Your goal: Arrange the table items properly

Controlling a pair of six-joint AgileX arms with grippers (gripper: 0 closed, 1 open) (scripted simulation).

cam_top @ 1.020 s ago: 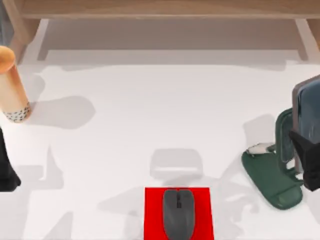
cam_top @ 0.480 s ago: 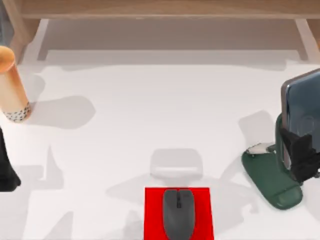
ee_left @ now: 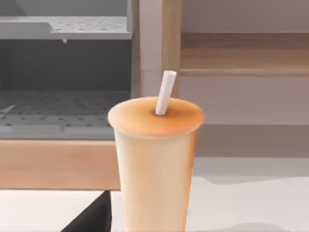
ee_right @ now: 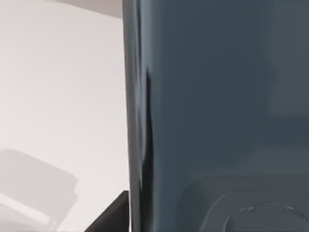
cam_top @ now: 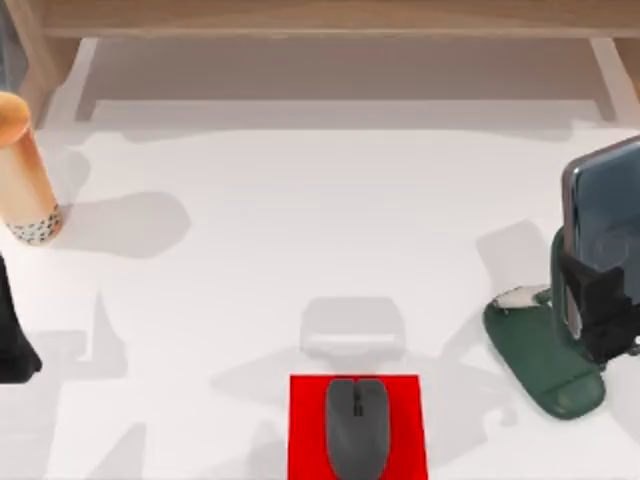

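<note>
Bright, even light from above w/ soft grey shadows across white table (cam_top: 300, 200). Long shadow right of cup (cam_top: 25, 180). Faint sheen along phone (ee_right: 217, 96) edge. Slightly soft throughout; no glare, no edge distortion.

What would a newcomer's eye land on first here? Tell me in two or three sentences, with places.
First the bright red mat at the table's near edge, centre, with the dark grey mouse lying on it. Next, at the right edge, the right pincer holds the grey-blue phone upright over the dark green stand. At the far left stands the tall orange-tan cup with a white straw.
</note>
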